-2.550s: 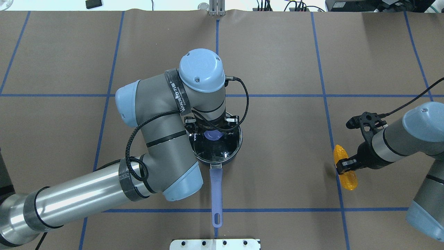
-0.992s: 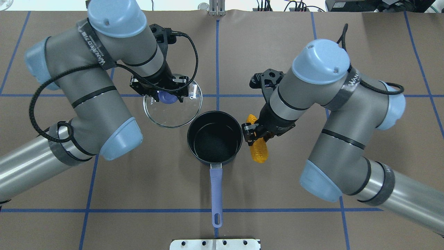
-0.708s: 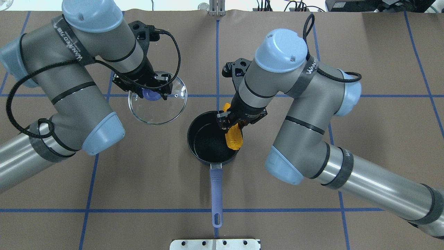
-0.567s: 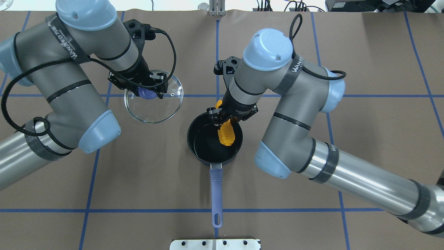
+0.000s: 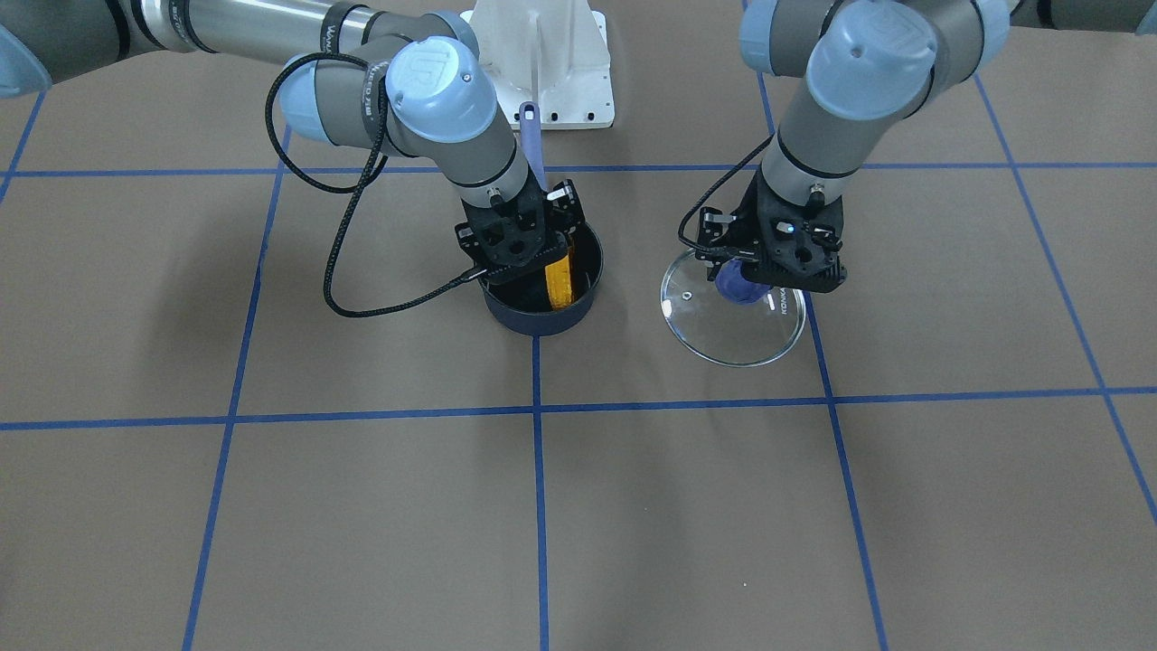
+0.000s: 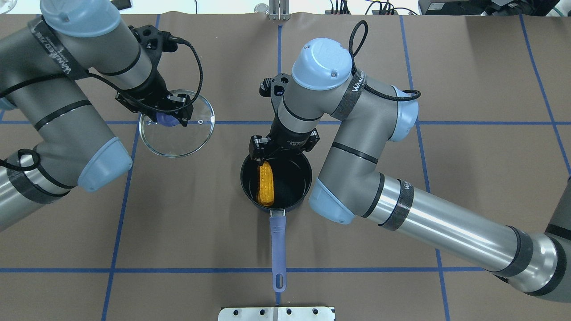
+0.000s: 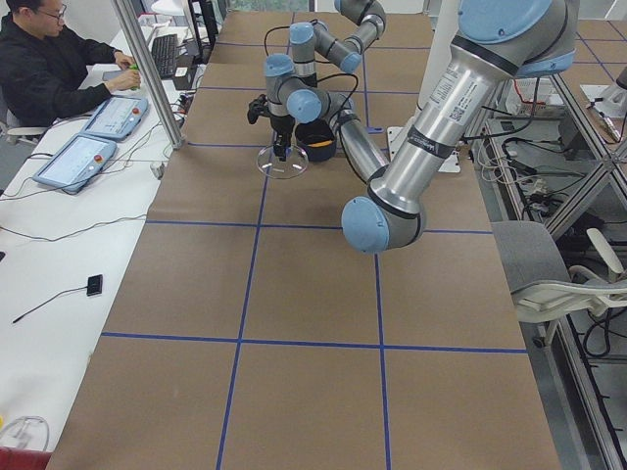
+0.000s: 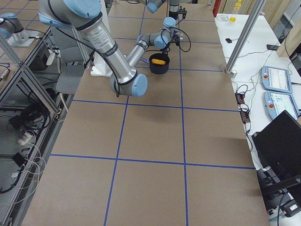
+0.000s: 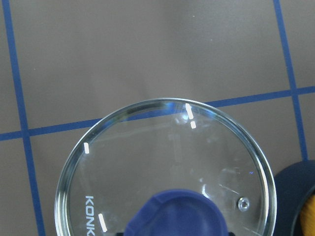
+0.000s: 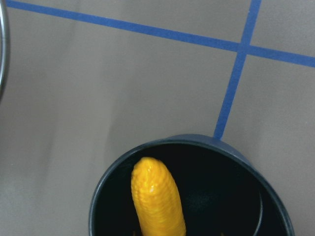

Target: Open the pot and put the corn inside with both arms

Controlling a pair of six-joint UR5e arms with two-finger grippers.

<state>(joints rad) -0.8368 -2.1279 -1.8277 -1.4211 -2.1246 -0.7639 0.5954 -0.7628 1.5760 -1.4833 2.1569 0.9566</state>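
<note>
the right claw (image 6: 272, 151) has moved over the one pot (image 6: 308, 180), and the one corn (image 6: 266, 183) now leans inside it. that claw is open. the left claw (image 6: 167, 117) pinches the knob (image 9: 177, 216) of the one lid (image 6: 178, 143) beside the pot.

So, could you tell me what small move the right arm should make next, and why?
Probably lift the right tool away. The corn already lies inside the pot, one end hidden under the tool, but the tool is open and has let go. The left tool holds the lid off to the side, so nothing blocks the lift.
</note>
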